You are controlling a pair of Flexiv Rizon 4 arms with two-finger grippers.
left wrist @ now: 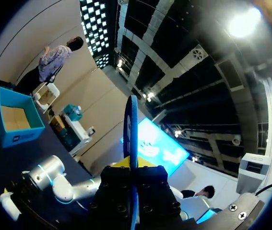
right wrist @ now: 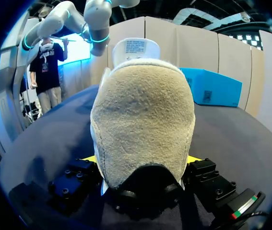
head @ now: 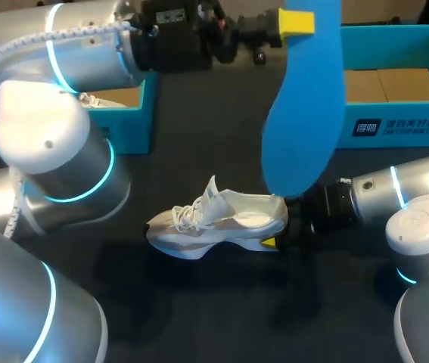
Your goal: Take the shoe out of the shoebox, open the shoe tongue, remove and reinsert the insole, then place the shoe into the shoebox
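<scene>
A white shoe [head: 218,221] lies on the dark table with its tongue raised and its heel toward my right gripper [head: 278,236]. In the right wrist view the heel [right wrist: 143,120] fills the space between the fingers, and both yellow tips press its sides, so that gripper is shut on the shoe. My left gripper [head: 288,23] is held high above the table, shut on the top end of a blue insole [head: 305,113] that hangs down over the shoe's heel. From the left wrist the insole [left wrist: 133,129] shows edge-on, rising from between the fingers of my left gripper [left wrist: 133,167].
One open teal shoebox [head: 127,113] stands at the back left, partly behind my left arm. A second teal box [head: 399,125] stands at the back right, also seen as the teal box [left wrist: 16,120] from the left wrist.
</scene>
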